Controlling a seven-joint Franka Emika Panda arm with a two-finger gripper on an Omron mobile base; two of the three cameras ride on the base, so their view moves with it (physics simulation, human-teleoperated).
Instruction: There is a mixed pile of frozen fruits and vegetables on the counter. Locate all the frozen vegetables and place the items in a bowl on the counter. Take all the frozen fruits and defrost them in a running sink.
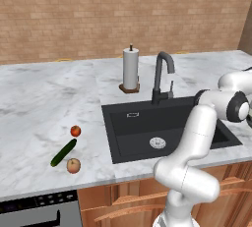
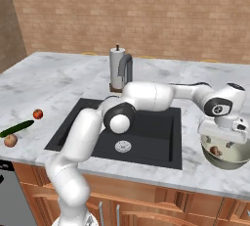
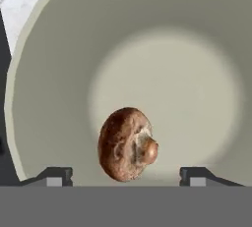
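You have the whole counter (image 2: 58, 80) between you and what comes next. The sink (image 2: 146, 137) sits in the middle of it, and your arm reaches past the sink to the counter's right end, near the front edge, where the bowl (image 2: 229, 159) stands. The gripper (image 2: 225, 143) hangs straight above that bowl with its jaws apart and nothing between them; in the hand view the fingertips (image 3: 54, 176) stand wide on either side of the mushroom (image 3: 127, 144), which lies loose on the bowl floor.

The other vegetable, the cucumber (image 1: 63, 153), lies well apart from you, beyond the sink toward the counter's left front edge. Its long axis runs diagonally, the near end pointing at the front edge. The tomato (image 1: 75, 131) sits just beside its far end and the peach (image 1: 73, 165) just beside its near end, so I judge you should close across its middle.
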